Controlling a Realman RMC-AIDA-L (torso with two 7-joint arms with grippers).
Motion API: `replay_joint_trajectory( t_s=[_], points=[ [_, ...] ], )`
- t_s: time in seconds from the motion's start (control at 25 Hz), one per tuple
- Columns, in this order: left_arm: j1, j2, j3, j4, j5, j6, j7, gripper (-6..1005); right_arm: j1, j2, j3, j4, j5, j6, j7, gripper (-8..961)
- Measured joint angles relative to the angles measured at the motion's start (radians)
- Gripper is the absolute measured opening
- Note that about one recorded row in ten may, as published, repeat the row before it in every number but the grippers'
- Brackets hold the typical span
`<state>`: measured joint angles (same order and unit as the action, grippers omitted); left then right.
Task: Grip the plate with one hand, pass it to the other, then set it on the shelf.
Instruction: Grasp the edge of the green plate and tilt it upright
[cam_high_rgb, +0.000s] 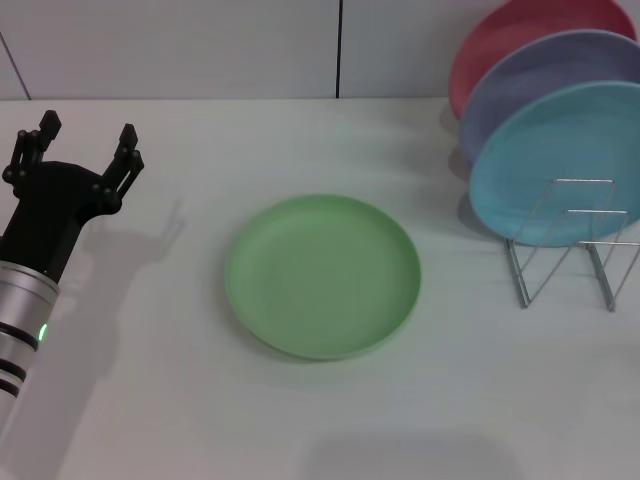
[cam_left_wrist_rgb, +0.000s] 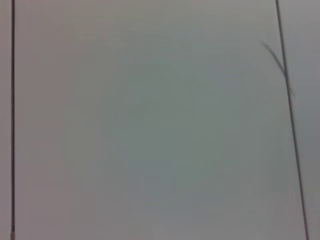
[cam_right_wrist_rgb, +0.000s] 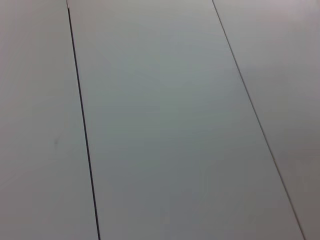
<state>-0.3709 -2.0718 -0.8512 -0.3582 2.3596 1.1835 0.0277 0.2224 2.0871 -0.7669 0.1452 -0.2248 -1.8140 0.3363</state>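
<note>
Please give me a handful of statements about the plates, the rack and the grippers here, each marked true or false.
1. The green plate lies flat on the table. True.
2. The left gripper is shut on the green plate's rim. False: it is open and sits apart from the plate, at the table's left side.
3. Three plates stand on edge in the wire rack: a blue plate in front, a lavender plate behind it and a red plate at the back. True.
4. The right gripper hovers over the rack. False: no view shows it.
5. The green plate already stands in the rack. False: it lies to the rack's left.
</note>
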Motion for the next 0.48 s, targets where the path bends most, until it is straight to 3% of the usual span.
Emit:
replay_joint_trajectory(
  t_s=[0.44,0.48],
  points=[
    [0.009,0.003,0.023,-0.014,0.016,0.05,-0.008,856,0.013,0.0,-0.007,-0.001,-0.006,-0.01,0.005,742],
    [0.01,0.009,0.021,-0.062,0.017,0.003,0.002,855,0.014,-0.001,-0.007,-0.002,-0.006,-0.006,0.005,742]
  ],
)
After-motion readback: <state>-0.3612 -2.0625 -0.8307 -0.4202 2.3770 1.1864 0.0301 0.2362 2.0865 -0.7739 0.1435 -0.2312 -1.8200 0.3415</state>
